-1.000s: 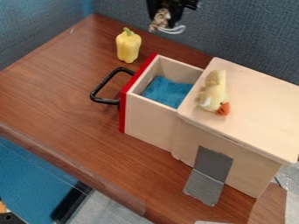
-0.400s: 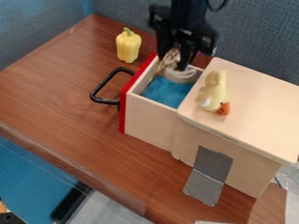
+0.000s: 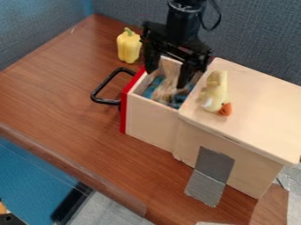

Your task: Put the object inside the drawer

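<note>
Spread fingers over open drawer, blurred tan object below

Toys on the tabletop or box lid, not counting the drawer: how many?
2. Yellow pepper: upright on the tabletop, near the back wall. Plush duck: on the box lid. The pincer and arm could hide more.
</note>
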Controlling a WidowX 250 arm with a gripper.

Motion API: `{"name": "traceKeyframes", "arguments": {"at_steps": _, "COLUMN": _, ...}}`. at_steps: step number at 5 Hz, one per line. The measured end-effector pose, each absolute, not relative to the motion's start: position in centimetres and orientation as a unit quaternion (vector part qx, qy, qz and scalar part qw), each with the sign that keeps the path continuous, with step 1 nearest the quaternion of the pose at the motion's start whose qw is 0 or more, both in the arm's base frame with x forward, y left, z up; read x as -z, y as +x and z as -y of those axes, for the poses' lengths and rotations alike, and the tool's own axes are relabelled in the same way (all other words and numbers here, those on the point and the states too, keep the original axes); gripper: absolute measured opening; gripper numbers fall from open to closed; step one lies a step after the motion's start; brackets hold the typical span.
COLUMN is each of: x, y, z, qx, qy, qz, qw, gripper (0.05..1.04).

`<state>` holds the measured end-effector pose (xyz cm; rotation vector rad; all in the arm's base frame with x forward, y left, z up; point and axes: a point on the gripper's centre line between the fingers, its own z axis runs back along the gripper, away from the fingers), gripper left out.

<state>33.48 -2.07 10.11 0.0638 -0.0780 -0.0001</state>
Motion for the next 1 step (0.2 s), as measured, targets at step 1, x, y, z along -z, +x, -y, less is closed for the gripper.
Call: {"name": "traceKeyframes", "arguments": {"at_steps": 1, "x": -10.65, "y": 34.23, "z": 1.36, "qx": -0.011, "qy": 0.040, "qz": 0.043, "qw": 0.998, "gripper": 1.003}}
